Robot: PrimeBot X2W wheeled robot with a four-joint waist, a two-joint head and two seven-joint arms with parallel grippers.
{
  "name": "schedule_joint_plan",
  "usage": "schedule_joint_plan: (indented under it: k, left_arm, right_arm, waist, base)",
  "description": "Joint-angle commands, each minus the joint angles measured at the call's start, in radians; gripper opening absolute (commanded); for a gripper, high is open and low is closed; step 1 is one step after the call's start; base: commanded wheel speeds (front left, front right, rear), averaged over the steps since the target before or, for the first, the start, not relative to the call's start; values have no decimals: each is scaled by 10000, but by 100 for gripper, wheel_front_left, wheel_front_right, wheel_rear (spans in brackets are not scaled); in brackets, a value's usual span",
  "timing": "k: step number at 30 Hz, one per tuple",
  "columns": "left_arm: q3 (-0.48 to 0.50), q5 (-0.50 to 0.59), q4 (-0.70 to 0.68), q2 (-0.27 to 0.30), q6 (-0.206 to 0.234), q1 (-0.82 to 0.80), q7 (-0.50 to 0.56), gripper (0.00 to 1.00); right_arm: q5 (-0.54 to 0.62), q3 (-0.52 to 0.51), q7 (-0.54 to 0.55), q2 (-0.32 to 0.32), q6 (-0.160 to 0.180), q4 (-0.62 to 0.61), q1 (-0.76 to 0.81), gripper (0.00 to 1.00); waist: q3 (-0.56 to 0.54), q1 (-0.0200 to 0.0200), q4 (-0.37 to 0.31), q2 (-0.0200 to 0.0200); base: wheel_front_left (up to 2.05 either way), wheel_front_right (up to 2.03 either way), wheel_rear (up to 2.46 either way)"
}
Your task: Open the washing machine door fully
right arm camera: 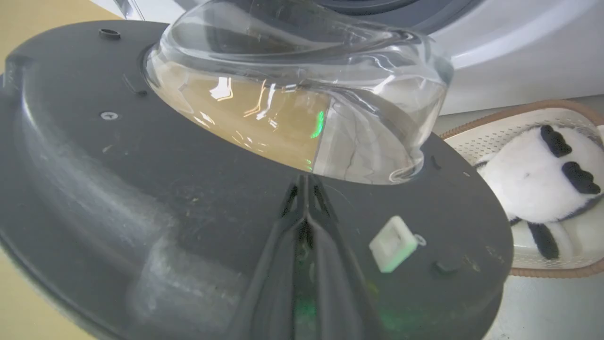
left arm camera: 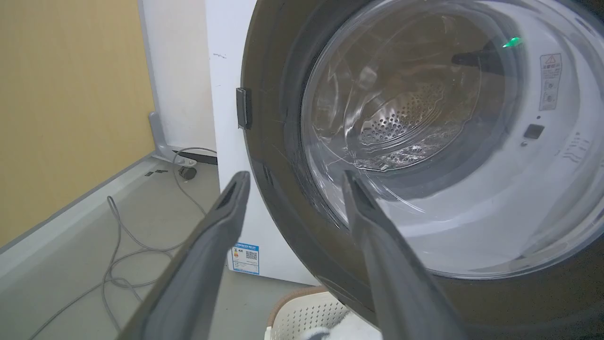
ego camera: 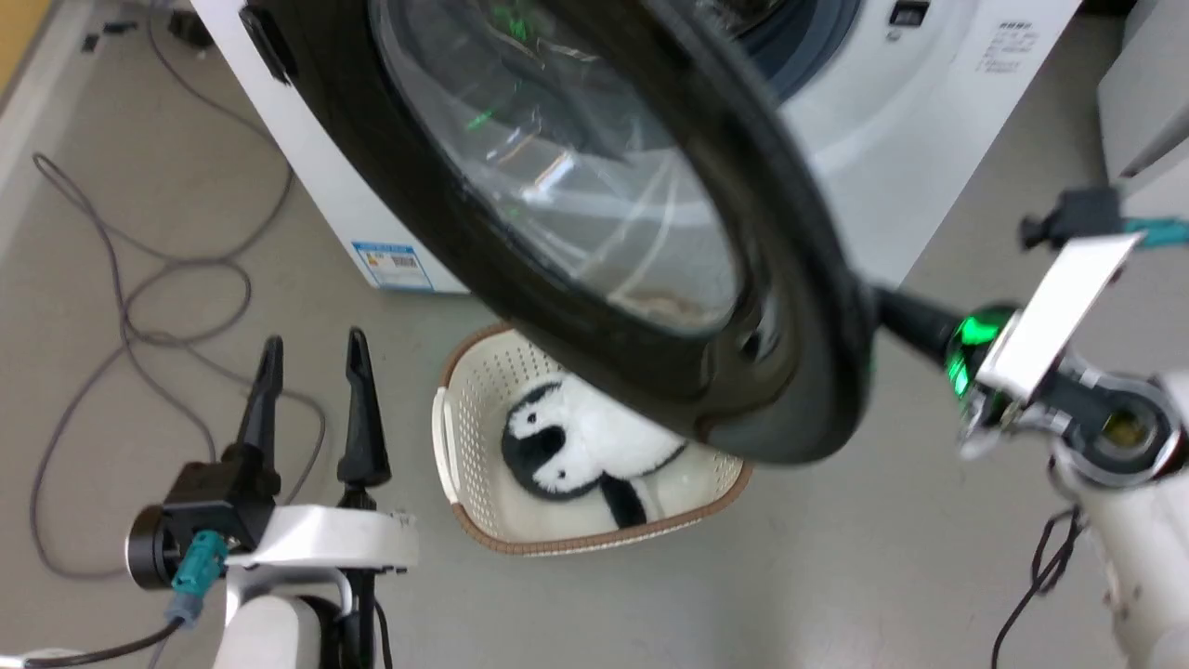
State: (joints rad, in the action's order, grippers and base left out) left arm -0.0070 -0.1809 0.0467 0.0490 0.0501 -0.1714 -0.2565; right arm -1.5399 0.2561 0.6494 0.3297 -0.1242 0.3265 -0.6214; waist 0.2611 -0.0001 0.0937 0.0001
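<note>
So the right claw [right arm camera: 305, 179] is pinched fully shut with nothing in it. Its two fingers lie along the inner face of the door [right arm camera: 141, 189], tips right at the foot of the glass bowl [right arm camera: 302, 94]; we can't tell if they actually touch the bowl. Just beside them sits one small white latch block [right arm camera: 394, 243].

The left claw [ego camera: 316, 344] is spread wide and empty. It hangs over the floor [ego camera: 836, 576], well apart from the door and aimed at its outer side.

The door is swung well out from the washer [ego camera: 892, 139], free edge by the right claw. In the head view it hangs over one basket [ego camera: 446, 437] with one black-and-white plush [ego camera: 576, 446] in it.

From the left wrist we get the perforated drum [left arm camera: 401, 125] through the glass. The right wrist gives us the back of the door.

Our count: two claws, one door, one washer, one blue sticker [ego camera: 398, 265]. Some grey cable [ego camera: 139, 307] loops on the floor.
</note>
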Motion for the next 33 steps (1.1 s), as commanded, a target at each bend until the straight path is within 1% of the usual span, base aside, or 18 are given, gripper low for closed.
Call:
schedule_joint_plan:
  k: [1, 10, 18, 24, 26, 31, 33]
  left_arm:
    - [1, 69, 68, 12, 10, 169, -53, 100]
    - [-65, 176, 384, 12, -6, 711, -53, 100]
    - [-46, 196, 480, 12, 5, 992, -53, 100]
    - [-34, 220, 563, 12, 3, 1118, -53, 100]
    - [31, 247, 584, 12, -3, 1195, -53, 100]
    - [65, 253, 612, 12, -14, 1236, -53, 100]
    - [72, 250, 630, 12, -9, 1258, -53, 100]
  right_arm:
    - [-34, 128, 51, -116, -65, -247, 401, 0]
    - [-398, 580, 196, -564, -65, -1564, 2103, 0]
    - [-360, 1333, 388, -999, -65, -2705, 3122, 0]
    - [-250, 1894, 453, -1286, -65, -3225, 3720, 0]
    - [-152, 2210, 410, -1483, -65, -3439, 4002, 0]
    - [-34, 2367, 84, -1788, -65, -3482, 4200, 0]
    - [108, 2344, -117, -1792, -65, -3486, 4232, 0]
  waist:
    - [-243, 1, -38, -1]
    - [-1033, 1, -68, -1]
    - [-1338, 1, -122, -1]
    - [-1508, 1, -170, -1]
    - [-1592, 1, -242, -1]
    - [-1657, 1, -308, -1]
    - [-1702, 1, -331, -1]
  base:
    - [0, 0, 0]
    - [0, 0, 0]
    - [0, 0, 0]
    - [0, 0, 0]
    - [0, 0, 0]
    - [0, 0, 0]
    - [0, 0, 0]
